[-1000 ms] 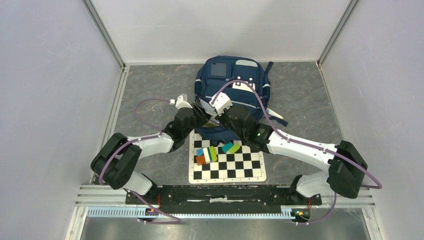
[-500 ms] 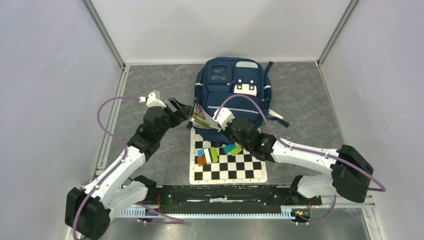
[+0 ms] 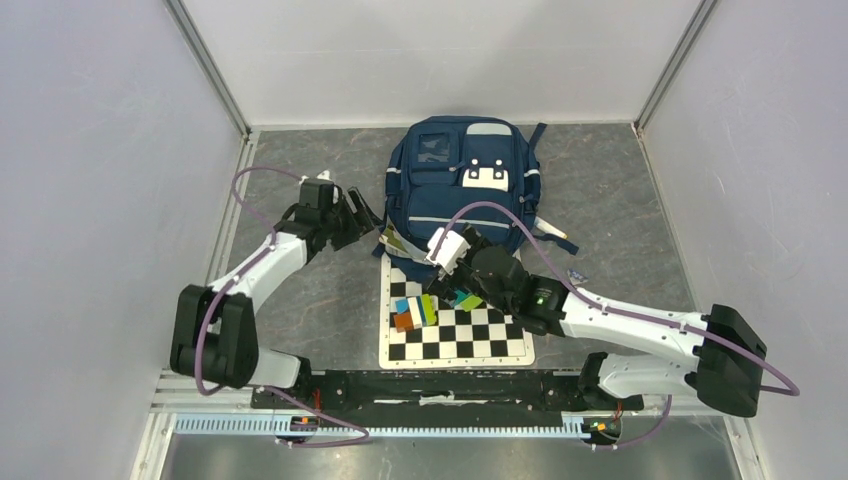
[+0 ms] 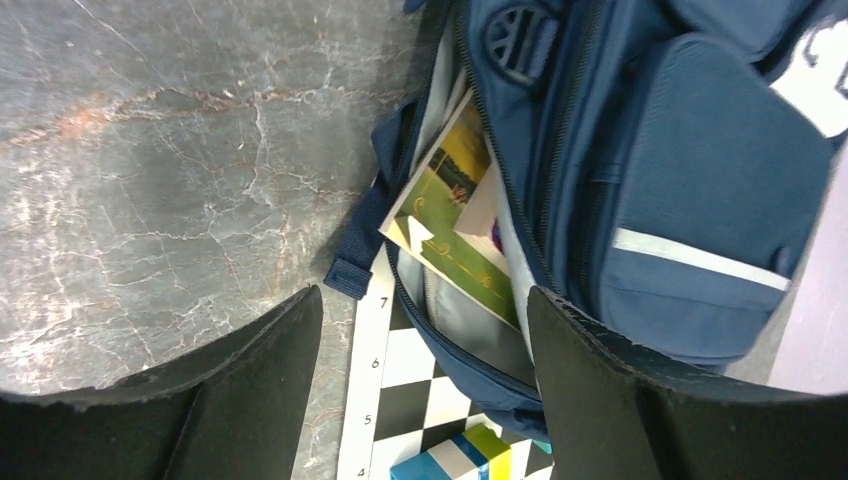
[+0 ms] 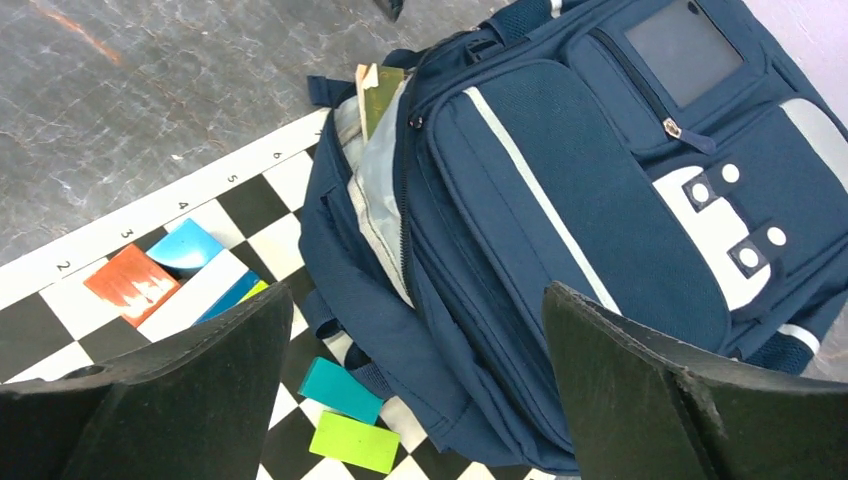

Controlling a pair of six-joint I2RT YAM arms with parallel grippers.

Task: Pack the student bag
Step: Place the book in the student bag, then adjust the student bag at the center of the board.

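Observation:
The student bag (image 3: 462,185), navy with grey stripes and a white patch, lies flat at the back centre, its near end over the chessboard (image 3: 455,342). A green and yellow book (image 4: 455,215) pokes out of its unzipped main compartment at the near left corner, also seen as the book (image 5: 378,90) in the right wrist view. My left gripper (image 3: 362,218) hangs open over bare floor left of the bag (image 4: 700,190), holding nothing. Above the bag's near edge (image 5: 560,230) my right gripper (image 3: 452,278) is wide open and empty.
Coloured blocks lie on the chessboard: an orange, blue, white and green cluster (image 3: 413,310) and, close to the bag's strap, a teal block (image 5: 340,390) and a lime block (image 5: 353,442). Grey marbled floor surrounds the bag, with white walls on three sides.
The left arm swung left away from the bag and its jaws opened. The right gripper went from shut to wide open and drew back towards the near side. The bag's mouth settled with the book showing.

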